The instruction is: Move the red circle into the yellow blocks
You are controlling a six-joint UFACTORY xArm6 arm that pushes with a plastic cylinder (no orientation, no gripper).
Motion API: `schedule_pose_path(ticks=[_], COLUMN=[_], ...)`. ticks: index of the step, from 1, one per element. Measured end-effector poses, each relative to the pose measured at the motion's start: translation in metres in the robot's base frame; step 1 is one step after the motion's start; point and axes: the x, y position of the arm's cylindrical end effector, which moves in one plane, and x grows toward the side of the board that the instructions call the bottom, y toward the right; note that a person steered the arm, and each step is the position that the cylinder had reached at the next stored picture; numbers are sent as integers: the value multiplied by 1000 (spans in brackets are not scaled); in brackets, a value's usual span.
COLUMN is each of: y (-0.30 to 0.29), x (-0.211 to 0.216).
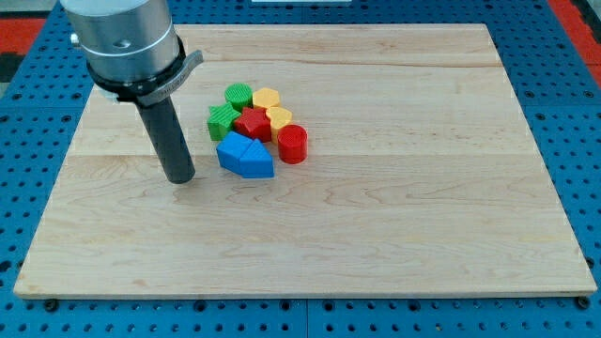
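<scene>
Eight small blocks sit bunched together on the wooden worktop (pixel 394 216), a little toward the view's top and left of its middle, and one dark rod stands to their left. The rod ends in my tip (pixel 180 178), which rests on the wood just left of the cluster, near the blue block (pixel 245 157) but apart from it; this tool has no jaws, so it holds nothing and touches no block. Counting from the view's left: two green blocks, one ribbed and star-like (pixel 223 120) and one rounder (pixel 238 95) above it; two blue pieces that read as one angular mass, the seam between them hard to make out; one red star-shaped block (pixel 253 124) in the middle; two yellow blocks, the upper one (pixel 267 99) and the lower one (pixel 279 117); and one red circle (pixel 292 144) at the cluster's right edge. The red circle is a short cylinder standing upright on its flat end, its axis vertical, so it points no particular way across the wood. It sits just below and right of the lower yellow block, touching or nearly touching it. The rod's metal housing is cut off by the view's top edge.
</scene>
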Motion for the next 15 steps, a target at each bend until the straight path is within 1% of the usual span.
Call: schedule_pose_path(ticks=[1, 3, 4, 5, 7, 8, 9, 10, 11, 12, 13, 14, 15], y=[13, 99, 129, 129, 148, 175, 198, 234, 226, 192, 145, 119, 180], x=[4, 4, 4, -3, -59, -82, -98, -105, -127, -111, -106, -106, -111])
